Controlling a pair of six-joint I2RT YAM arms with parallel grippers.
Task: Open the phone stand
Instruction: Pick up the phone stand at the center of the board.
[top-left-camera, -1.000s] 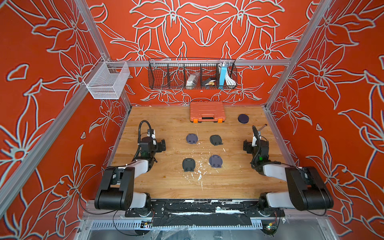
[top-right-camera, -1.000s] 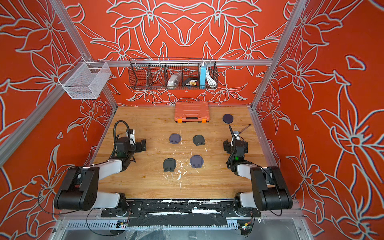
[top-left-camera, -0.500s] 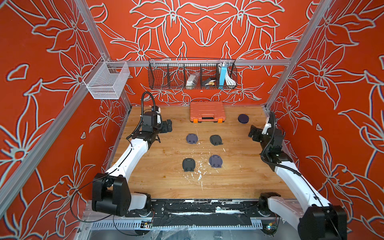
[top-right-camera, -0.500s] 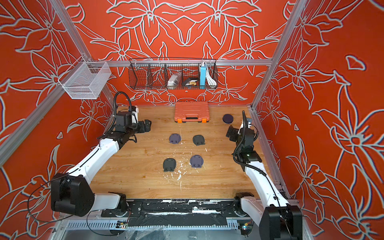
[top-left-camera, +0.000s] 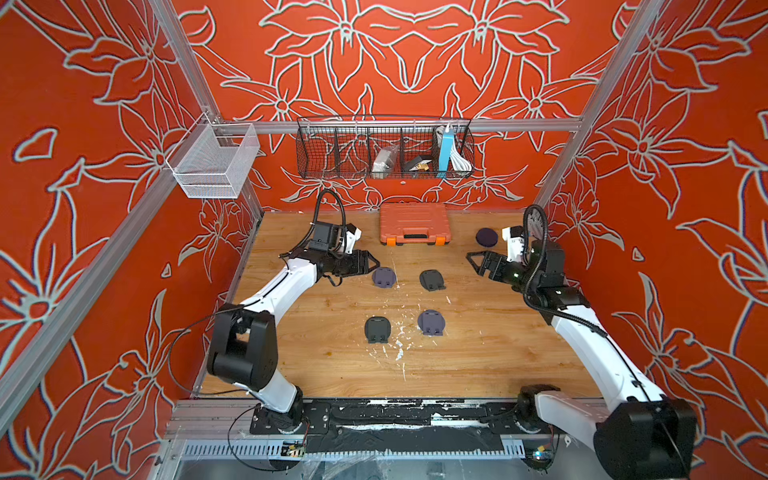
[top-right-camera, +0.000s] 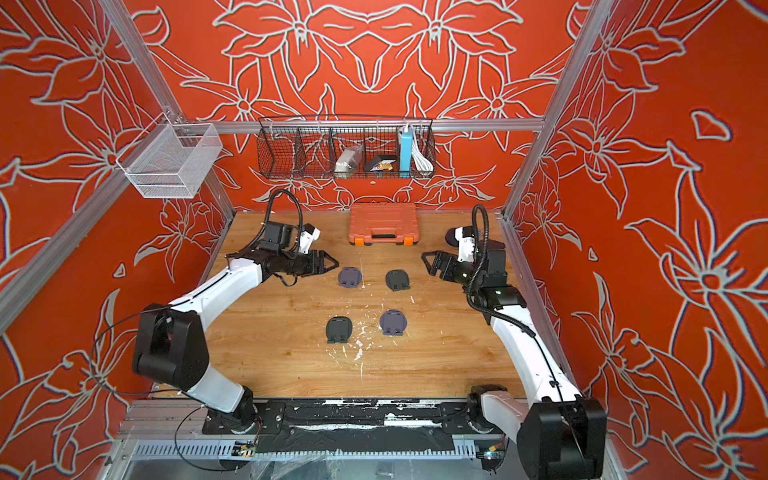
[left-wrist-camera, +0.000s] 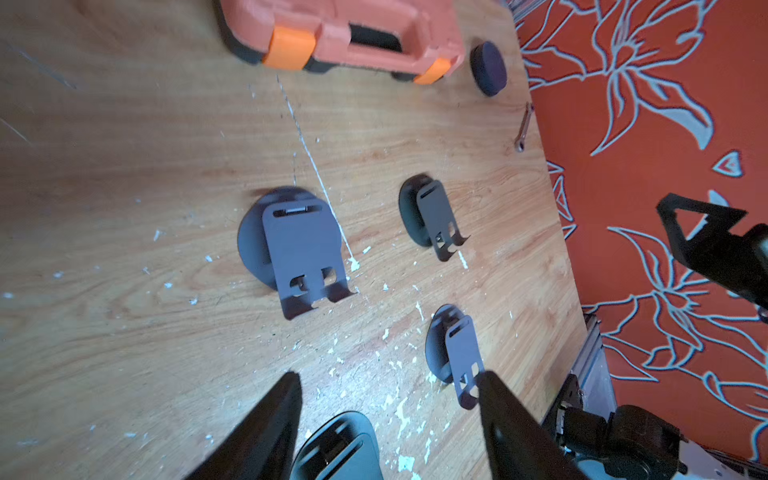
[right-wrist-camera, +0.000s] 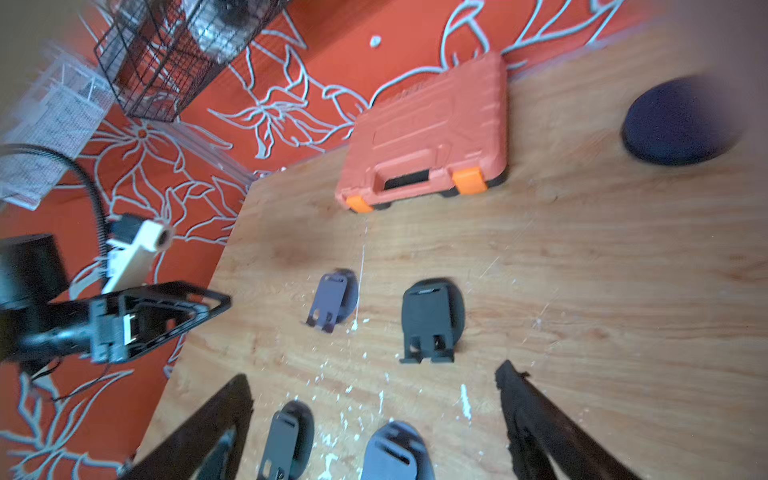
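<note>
4 phone stands sit mid-counter in a 2x2 cluster: purple far-left stand (top-left-camera: 383, 277), dark far-right stand (top-left-camera: 432, 280), dark near-left stand (top-left-camera: 377, 329), purple near-right stand (top-left-camera: 431, 323). All 4 look folded, with the plate low over a round base and the hooked lip toward the near side, so none is opened yet. The left gripper (top-left-camera: 370, 264) hovers just left of the purple far-left stand with its tips aimed right at it, not touching. Its fingers are apart in the left wrist view and nothing is held. The right gripper (top-left-camera: 473, 262) is above the right part of the counter (top-left-camera: 490, 357), well apart from the dark far-right stand and pointing left. Its fingers are spread wide and empty. Step looks like approach or pre-grasp, with the task barely started. The likely target is the purple far-left stand, but that is a guess from how close the left gripper is. Next move probably needs 1 gripper to come down and pin the round base while the other catches the hooked lip and swings the plate up. The plate is thin and lies low, so a tip has to get under the edge, and the stand may slide on the wood if it isn't pinned. Further out are an orange case (top-left-camera: 414, 223) at the far edge, a round dark puck (top-left-camera: 486, 237) at far right, and a black wire basket (top-left-camera: 384, 148) and a white mesh basket (top-left-camera: 216, 160) on the walls.
</note>
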